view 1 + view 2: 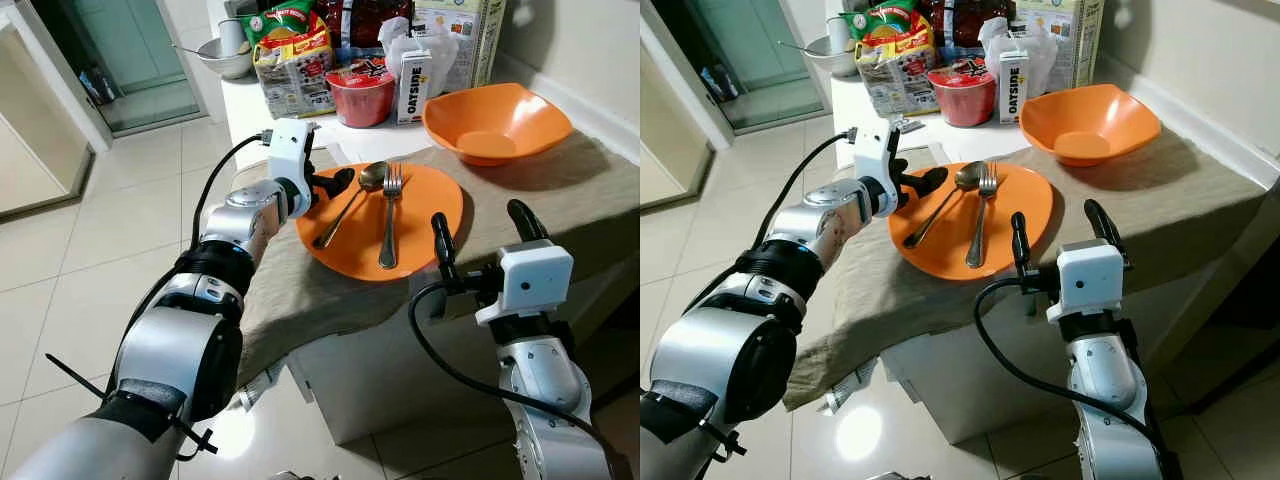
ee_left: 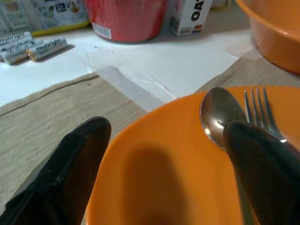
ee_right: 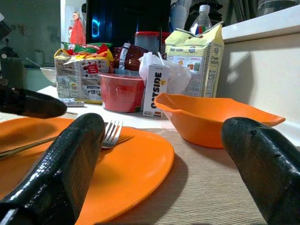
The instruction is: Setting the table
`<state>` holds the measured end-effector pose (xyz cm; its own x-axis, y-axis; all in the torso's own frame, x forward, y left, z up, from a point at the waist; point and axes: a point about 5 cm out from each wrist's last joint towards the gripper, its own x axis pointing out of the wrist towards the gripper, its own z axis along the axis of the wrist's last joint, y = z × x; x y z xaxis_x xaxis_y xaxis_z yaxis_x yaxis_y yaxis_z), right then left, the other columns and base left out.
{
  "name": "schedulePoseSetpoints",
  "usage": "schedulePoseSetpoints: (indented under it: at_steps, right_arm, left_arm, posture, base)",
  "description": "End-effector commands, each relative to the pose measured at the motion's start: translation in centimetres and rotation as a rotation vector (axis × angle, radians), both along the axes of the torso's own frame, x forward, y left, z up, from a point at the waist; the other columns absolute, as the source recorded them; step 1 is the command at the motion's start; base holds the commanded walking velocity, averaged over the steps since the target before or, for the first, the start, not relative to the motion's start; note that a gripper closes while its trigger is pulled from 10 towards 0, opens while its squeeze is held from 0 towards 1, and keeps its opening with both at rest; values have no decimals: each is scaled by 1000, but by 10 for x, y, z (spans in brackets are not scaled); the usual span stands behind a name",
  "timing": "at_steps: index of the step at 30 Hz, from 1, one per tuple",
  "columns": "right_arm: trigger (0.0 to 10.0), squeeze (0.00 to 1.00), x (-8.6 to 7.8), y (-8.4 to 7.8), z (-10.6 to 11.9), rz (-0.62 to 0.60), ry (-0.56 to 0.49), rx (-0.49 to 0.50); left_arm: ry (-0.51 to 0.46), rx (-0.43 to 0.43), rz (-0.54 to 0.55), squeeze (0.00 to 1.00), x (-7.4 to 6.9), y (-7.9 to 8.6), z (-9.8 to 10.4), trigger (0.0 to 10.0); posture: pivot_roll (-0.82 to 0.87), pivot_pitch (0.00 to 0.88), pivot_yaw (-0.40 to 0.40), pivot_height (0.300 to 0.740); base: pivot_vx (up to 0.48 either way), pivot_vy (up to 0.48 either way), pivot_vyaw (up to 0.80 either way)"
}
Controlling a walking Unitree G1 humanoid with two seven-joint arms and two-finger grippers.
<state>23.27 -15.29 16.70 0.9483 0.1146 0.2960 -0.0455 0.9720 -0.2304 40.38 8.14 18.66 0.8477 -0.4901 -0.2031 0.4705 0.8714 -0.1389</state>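
An orange plate (image 1: 425, 200) lies on the beige cloth (image 1: 570, 190) near the table's front. A spoon (image 1: 350, 205) and a fork (image 1: 390, 215) lie side by side on it, handles toward me. An orange bowl (image 1: 495, 122) stands behind it to the right. My left gripper (image 1: 332, 186) is open at the plate's left rim; in the left wrist view one finger (image 2: 70, 168) is over the cloth and the other (image 2: 262, 168) over the spoon (image 2: 218, 112). My right gripper (image 1: 482, 232) is open at the table's front edge, just right of the plate (image 3: 131, 164), holding nothing.
Behind the plate stand a red cup (image 1: 360, 95), an Oatside carton (image 1: 413, 85), snack bags (image 1: 290, 50), a metal bowl (image 1: 225, 55) and a tall carton (image 1: 460, 30). Batteries (image 2: 33, 47) lie on the white tabletop. Tiled floor is on the left, a wall on the right.
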Motion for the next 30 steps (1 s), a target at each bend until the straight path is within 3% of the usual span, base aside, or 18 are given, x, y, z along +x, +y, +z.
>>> schedulePoseSetpoints:
  at_steps: [1,10,16,30]
  right_arm:
    - [10000,0,-1,3,0,7,-6,0]
    - [10000,0,0,3,0,8,-4,2]
    - [10000,0,0,3,-1,7,-1,1]
    - [10000,0,-1,3,-1,9,3,-2]
  left_arm:
    - [-32,9,-10,0,3,0,10,10000]
    - [-14,45,-56,0,-3,-11,-1,10000]
    - [16,89,-45,0,-5,-7,-13,10000]
    - [42,78,-30,0,-5,-6,-18,10000]
  posture:
    - [-257,32,169,740]
    - [-254,33,170,740]
    - [-254,33,170,740]
    - [-257,42,174,740]
  base:
    - [0,0,0]
    - [0,0,0]
    - [0,0,0]
    - [0,0,0]
